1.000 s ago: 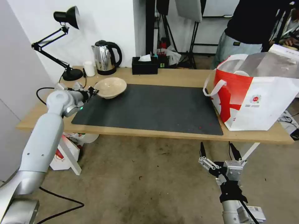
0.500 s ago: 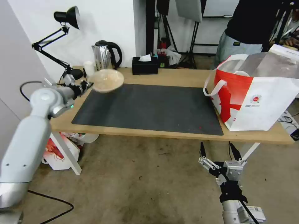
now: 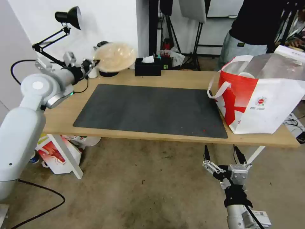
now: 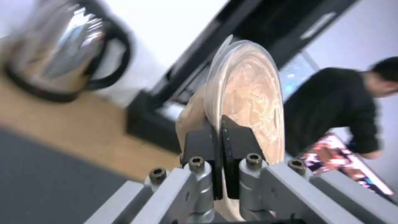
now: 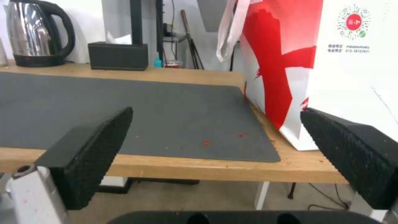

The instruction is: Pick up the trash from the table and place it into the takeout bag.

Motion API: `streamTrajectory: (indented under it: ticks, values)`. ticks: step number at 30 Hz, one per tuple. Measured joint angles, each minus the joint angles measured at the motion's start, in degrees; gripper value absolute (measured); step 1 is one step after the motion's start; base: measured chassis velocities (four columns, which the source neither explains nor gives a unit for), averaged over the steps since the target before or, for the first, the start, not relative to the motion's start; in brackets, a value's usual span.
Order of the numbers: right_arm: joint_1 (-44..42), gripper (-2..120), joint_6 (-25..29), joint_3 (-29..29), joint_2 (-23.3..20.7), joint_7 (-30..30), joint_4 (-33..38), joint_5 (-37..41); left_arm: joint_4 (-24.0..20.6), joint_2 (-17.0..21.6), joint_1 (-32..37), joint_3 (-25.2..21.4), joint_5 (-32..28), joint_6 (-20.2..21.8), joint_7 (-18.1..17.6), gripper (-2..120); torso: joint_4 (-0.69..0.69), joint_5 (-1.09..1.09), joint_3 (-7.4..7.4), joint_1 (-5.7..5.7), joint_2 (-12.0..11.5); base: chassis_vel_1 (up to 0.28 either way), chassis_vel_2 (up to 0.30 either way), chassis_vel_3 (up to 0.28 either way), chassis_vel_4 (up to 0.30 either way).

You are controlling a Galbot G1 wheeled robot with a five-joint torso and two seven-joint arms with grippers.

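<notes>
Your left gripper (image 3: 90, 65) is closed on the rim of the shallow beige bowl (image 3: 115, 57), fingers (image 4: 199, 146) pinched either side of the thin edge with almost no gap between them. The bowl is held in the air above the far left end of the table (image 3: 178, 79), tipped nearly on edge, its inside facing the head camera. It projects straight out beyond the fingertips, in front of the electric kettle (image 4: 70, 56) and near the black tissue box (image 3: 147, 66). Nothing touches the bowl but the gripper.

The dark grey mat (image 3: 152, 109) lies under and forward of it. The takeout bag (image 3: 263, 95) stands on the right end of the table, mouth open, well apart from the bowl.

Your right gripper (image 3: 224, 156) hangs below the table's front edge, near the bag end, fingers (image 5: 89, 155) spread wide and holding nothing.
</notes>
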Motion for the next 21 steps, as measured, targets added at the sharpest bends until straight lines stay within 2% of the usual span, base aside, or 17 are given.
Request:
streamTrajectory:
  ticks: [6,12,17,21]
  values:
    - [0.0,100,0.0,0.0,0.0,0.0,0.0,0.0,0.1,0.5,-2.9,3.1,0.1,-2.0,4.9,0,-0.01,0.00,0.00,0.00,0.0,0.000,0.000,0.000,0.000]
    - [0.0,100,0.0,0.0,0.0,0.0,0.0,0.0,1.4,1.2,-7.8,8.6,0.6,-4.2,12.7,0,0.00,-0.01,0.00,0.00,0.0,0.000,0.000,0.000,0.000]
    - [0.0,100,0.0,0.0,0.0,0.0,0.0,0.0,2.0,1.5,-9.8,10.6,0.8,-4.8,15.3,0,0.00,0.02,0.00,0.00,0.0,0.000,0.000,0.000,0.000]
    - [0.0,100,0.0,0.0,0.0,0.0,0.0,0.0,3.9,1.6,-17.7,20.2,1.0,-7.0,23.4,0,0.00,0.01,0.00,0.00,0.0,0.000,0.000,0.000,0.000]
